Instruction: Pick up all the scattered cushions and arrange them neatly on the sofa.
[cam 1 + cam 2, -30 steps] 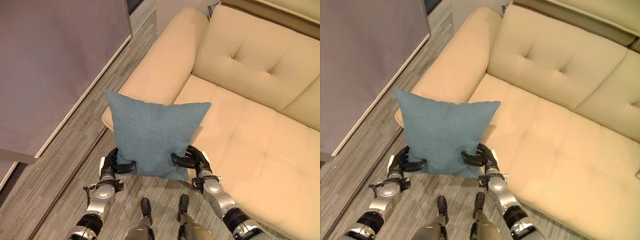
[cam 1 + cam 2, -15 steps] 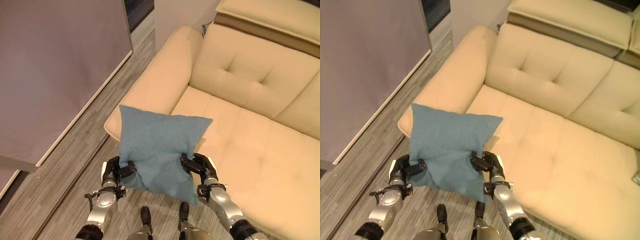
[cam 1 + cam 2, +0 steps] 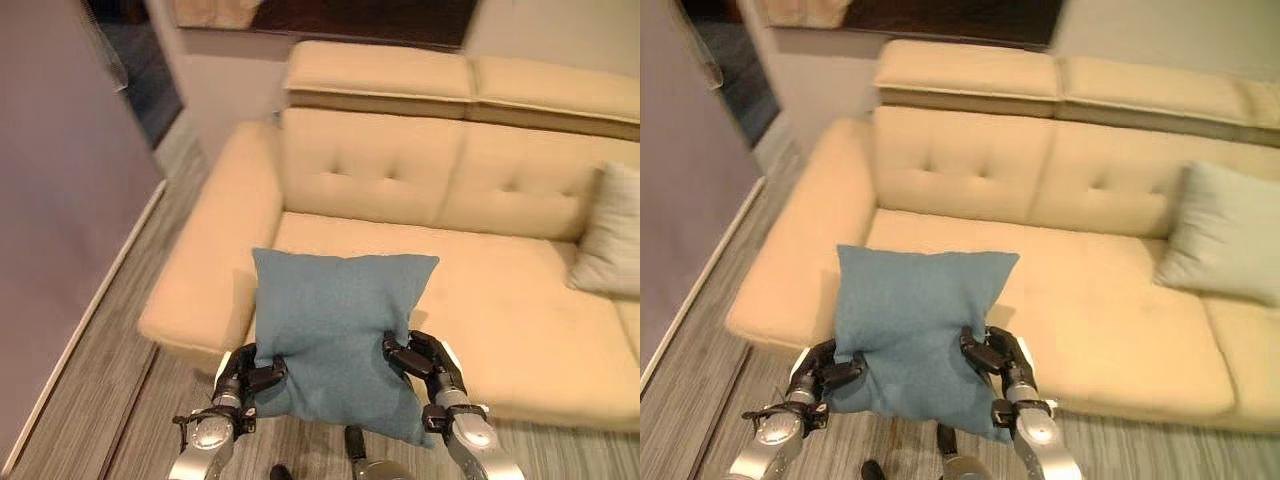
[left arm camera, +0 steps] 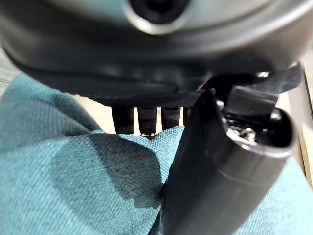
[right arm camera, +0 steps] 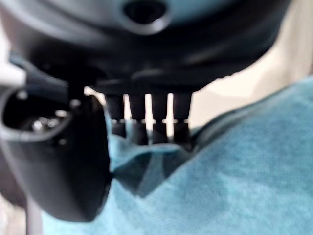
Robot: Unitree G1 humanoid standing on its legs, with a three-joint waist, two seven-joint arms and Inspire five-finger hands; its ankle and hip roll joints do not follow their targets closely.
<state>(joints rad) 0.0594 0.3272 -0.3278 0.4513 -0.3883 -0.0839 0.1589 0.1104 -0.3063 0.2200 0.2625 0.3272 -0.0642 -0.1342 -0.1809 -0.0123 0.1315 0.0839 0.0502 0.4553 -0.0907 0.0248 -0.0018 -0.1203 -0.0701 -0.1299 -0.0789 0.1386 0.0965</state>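
Observation:
I hold a teal-blue cushion (image 3: 335, 330) upright in front of me, over the front edge of the cream sofa (image 3: 400, 170). My left hand (image 3: 245, 375) pinches its lower left edge and my right hand (image 3: 425, 362) pinches its lower right edge. In the left wrist view the left hand's thumb (image 4: 215, 186) presses on the teal cloth (image 4: 73, 186). The right wrist view has the right hand's fingers (image 5: 146, 122) curled behind the cloth (image 5: 234, 171). A pale grey-green cushion (image 3: 1225, 235) leans against the sofa's back at the right.
The sofa's left armrest (image 3: 205, 260) stands just left of the held cushion. Its seat (image 3: 500, 290) lies bare between the two cushions. Grey wood-look floor (image 3: 90, 400) runs along a wall (image 3: 50, 200) on the left.
The camera has turned to face the sofa squarely, bringing the pale cushion into view. The teal cushion stays held in both hands, now nearer the seat's front edge.

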